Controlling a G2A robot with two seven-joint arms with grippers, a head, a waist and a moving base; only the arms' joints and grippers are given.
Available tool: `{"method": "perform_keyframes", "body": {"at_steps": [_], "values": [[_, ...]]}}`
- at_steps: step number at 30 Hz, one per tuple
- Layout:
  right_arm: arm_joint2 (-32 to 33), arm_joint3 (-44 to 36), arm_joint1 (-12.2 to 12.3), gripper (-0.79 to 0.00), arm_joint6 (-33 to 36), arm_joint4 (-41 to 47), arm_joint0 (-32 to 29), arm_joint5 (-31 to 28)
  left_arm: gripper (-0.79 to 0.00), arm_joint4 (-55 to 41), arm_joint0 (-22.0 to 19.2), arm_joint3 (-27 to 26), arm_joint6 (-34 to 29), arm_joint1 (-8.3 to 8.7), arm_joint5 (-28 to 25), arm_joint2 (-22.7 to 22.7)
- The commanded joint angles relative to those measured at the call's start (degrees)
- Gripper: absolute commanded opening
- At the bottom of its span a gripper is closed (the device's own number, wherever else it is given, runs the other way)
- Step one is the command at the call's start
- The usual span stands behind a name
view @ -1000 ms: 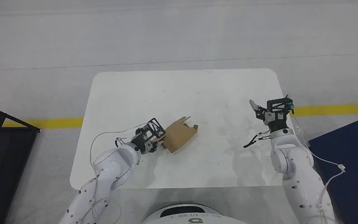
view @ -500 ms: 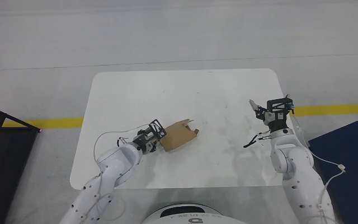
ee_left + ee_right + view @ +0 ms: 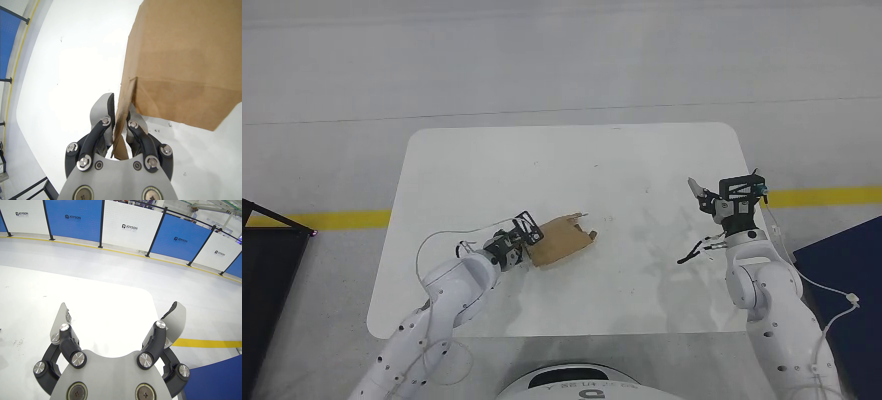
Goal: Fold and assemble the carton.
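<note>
The carton's flap sits between the closing fingers of the left end effector (image 3: 122, 108); right end effector (image 3: 121, 306) gapes.

Left hand (image 3: 121, 111) closing on carton (image 3: 560, 243) edge, right hand (image 3: 121, 308) well apart at right, fingers (image 3: 176, 315) spread wide.

White counter (image 3: 642, 170) on a pale grey floor (image 3: 542, 60).
A yellow line (image 3: 342, 218) on the floor shows at both sides of the counter; blue and white fence panels (image 3: 121, 224) on black posts ring the area.
</note>
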Motion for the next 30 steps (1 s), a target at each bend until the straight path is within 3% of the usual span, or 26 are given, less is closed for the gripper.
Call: {"method": "perform_keyframes", "body": {"at_steps": [1,13,24,30], "values": [[0.0,0.0,0.0,0.000,0.0,0.0,0.0,0.0,-0.785,0.3,0.1,0.1,2.2,0.06,0.0,-0.3],[0.0,0.0,0.0,0.000,0.0,0.0,0.0,0.0,-0.785,-2.8,1.1,-1.7,19.2,0.89,-3.6,-5.4],[0.0,0.0,0.0,0.000,0.0,0.0,0.0,0.0,-0.785,-9.5,2.8,-5.2,37.9,2.77,-18.5,-14.7],[0.0,0.0,0.0,0.000,0.0,0.0,0.0,0.0,-0.785,-17.6,3.4,-6.2,43.2,3.65,-29.0,-19.2]]}}
